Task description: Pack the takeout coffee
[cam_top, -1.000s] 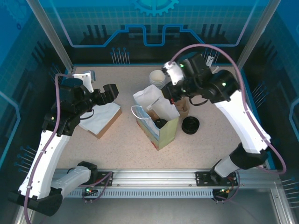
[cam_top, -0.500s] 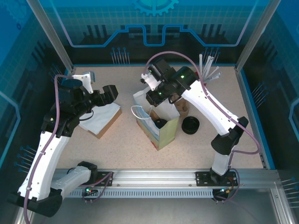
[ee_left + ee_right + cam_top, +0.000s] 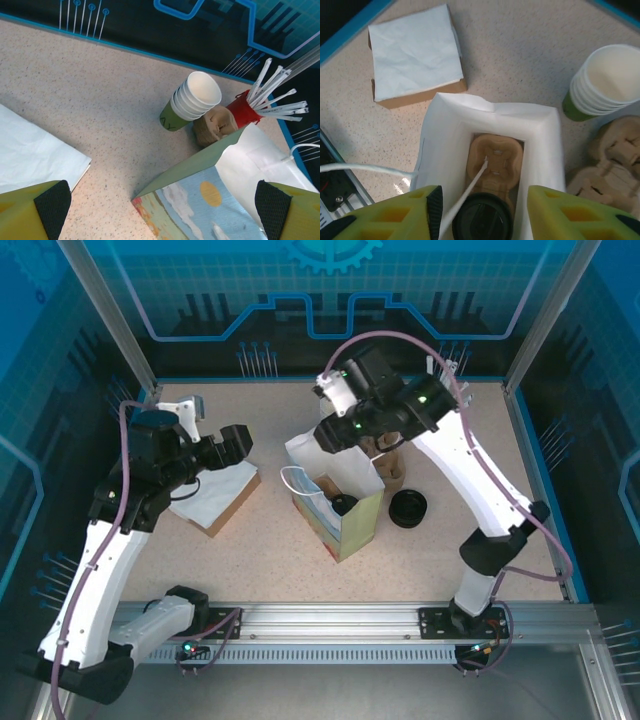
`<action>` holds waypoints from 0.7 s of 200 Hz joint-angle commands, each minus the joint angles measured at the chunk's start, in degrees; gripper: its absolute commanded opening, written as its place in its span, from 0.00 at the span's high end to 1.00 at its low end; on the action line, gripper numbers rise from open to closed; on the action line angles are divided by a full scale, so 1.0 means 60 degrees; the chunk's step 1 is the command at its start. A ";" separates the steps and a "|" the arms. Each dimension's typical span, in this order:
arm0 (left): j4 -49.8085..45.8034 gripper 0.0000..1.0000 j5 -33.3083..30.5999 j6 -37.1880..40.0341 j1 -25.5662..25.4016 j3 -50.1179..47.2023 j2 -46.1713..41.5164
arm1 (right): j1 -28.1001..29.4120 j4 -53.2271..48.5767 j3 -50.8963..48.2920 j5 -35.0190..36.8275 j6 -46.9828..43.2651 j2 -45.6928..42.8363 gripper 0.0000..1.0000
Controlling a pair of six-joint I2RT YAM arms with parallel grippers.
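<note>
The takeout coffee stands inside the open paper bag; its black lid shows from above, on a cardboard carrier at the bag's bottom. In the top view the same lid sits low in the bag. A white wrapped straw leans in the bag beside the cup, close to my right gripper's left finger. My right gripper hovers open above the bag's mouth. My left gripper is open and holds nothing, facing the bag's painted outside from the left.
A stack of lidless cups, spare cardboard carriers and a red holder of straws stand behind the bag. Loose black lids lie to its right. Napkins on a brown pad lie at the left.
My right arm has swung in from the right, and its gripper now hangs over the bag's mouth. The left arm has not moved.
</note>
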 commanded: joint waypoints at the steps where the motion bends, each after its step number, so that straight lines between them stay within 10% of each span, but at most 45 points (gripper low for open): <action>1: -0.0645 0.01 -0.0206 0.0042 0.0132 0.0369 0.0307 | -0.0317 0.0150 -0.0332 0.0031 0.0141 -0.1170 0.47; 140: -0.2086 0.06 -0.0500 0.0077 0.1054 0.0772 0.4291 | -0.3746 0.3633 -0.7163 -0.1319 0.1857 -0.6852 0.00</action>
